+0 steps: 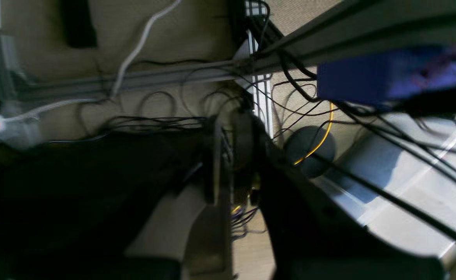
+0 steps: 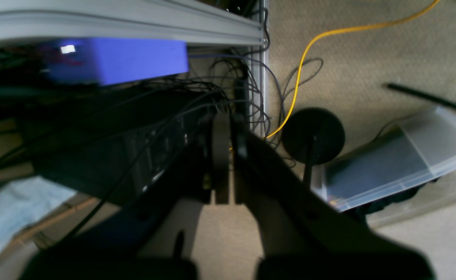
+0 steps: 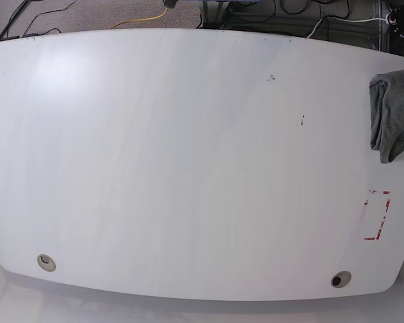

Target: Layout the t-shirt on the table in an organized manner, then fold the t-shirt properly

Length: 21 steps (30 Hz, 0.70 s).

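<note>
Both grippers are seen only in the wrist views, off the table (image 3: 188, 168): left gripper (image 1: 231, 155) and right gripper (image 2: 224, 155) are closed, nothing held, pointed at carpet and cables. No gripper is seen in the base view. T-shirt (image 3: 394, 114) is folded at the table's right edge, above the red tape rectangle (image 3: 377, 215).

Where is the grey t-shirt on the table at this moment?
In the base view, the t-shirt lies folded at the right edge of the table, partly cut off by the frame, above the red tape rectangle.
</note>
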{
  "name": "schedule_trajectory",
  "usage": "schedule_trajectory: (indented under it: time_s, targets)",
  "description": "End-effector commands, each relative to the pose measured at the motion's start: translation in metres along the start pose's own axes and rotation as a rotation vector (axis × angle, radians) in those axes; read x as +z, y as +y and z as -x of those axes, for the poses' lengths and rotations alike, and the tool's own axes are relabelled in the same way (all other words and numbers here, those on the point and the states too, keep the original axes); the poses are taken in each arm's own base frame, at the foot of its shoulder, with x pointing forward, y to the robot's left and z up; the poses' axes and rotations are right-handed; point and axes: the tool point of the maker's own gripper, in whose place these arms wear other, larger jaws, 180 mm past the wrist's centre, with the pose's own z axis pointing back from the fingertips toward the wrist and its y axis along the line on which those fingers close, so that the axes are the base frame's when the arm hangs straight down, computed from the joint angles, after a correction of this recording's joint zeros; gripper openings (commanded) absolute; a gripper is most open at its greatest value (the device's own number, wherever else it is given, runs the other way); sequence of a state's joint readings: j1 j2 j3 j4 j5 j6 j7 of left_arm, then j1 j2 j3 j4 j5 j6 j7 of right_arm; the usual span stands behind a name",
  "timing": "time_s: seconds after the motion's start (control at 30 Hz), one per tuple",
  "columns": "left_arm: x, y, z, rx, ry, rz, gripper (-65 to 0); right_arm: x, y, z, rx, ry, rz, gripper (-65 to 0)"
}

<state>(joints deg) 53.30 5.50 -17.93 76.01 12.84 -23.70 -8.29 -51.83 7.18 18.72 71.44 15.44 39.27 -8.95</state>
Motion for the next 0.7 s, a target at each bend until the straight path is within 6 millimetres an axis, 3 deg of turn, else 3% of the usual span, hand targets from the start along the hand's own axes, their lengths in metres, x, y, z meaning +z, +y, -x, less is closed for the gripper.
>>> schedule_trajectory:
  time_s: [0.0,0.3,0.67]
  targets:
    - [-0.004,0.006,0.008,0.006,0.014,0.002,-60.8,-0.006,-0.005,0.009,-0.010,0.030,-0.001,-64.7]
    - [-0.033,0.015,0.024,0.040,0.073,0.016,-60.8,-0.032,-0.011,0.009,-0.004,0.040,0.002,-64.7]
    - [-0.070,0.040,0.019,0.055,0.106,0.012,-60.8,-0.069,-0.029,0.006,-0.050,0.085,0.012,-64.7]
